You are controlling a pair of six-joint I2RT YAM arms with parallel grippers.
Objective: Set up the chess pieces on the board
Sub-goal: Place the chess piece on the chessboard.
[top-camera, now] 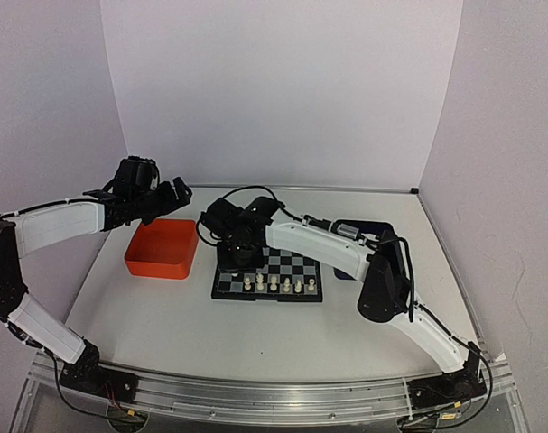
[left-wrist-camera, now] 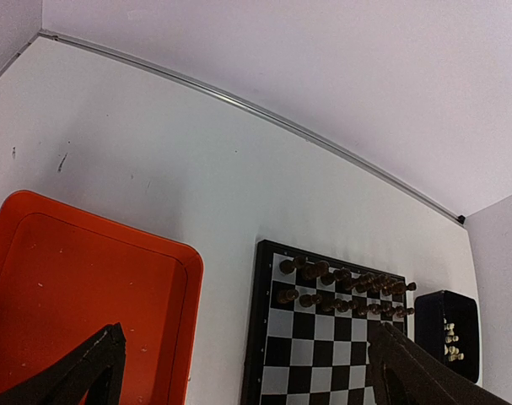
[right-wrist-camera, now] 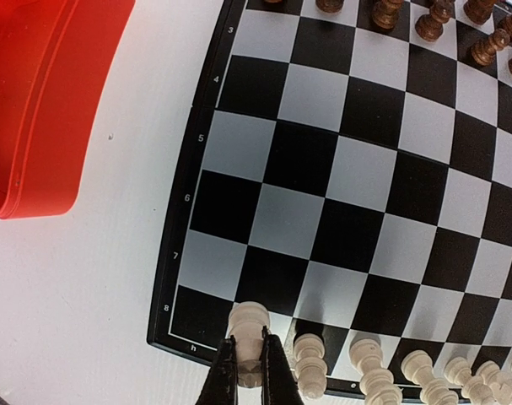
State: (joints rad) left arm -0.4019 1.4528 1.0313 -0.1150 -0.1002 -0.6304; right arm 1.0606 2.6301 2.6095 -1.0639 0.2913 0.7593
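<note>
I see my right gripper (right-wrist-camera: pixel 249 344) at six o'clock, clamped on a cream-white piece (right-wrist-camera: pixel 249 319) next to the board's (right-wrist-camera: pixel 323 173) corner square. More cream-white pieces (right-wrist-camera: pixel 369 364) line the edge toward four o'clock. Dark pieces (right-wrist-camera: pixel 433 21) sit at one o'clock and the orange tray (right-wrist-camera: pixel 45 101) at ten.

Tray (top-camera: pixel 159 266) left of board (top-camera: pixel 266 297)

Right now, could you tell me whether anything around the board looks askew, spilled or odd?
Nothing stands out. The dark pieces and white pieces on the board stand upright in rows. The right gripper is shut on one white piece at the end of its row. The spares sit in the blue tray.
</note>
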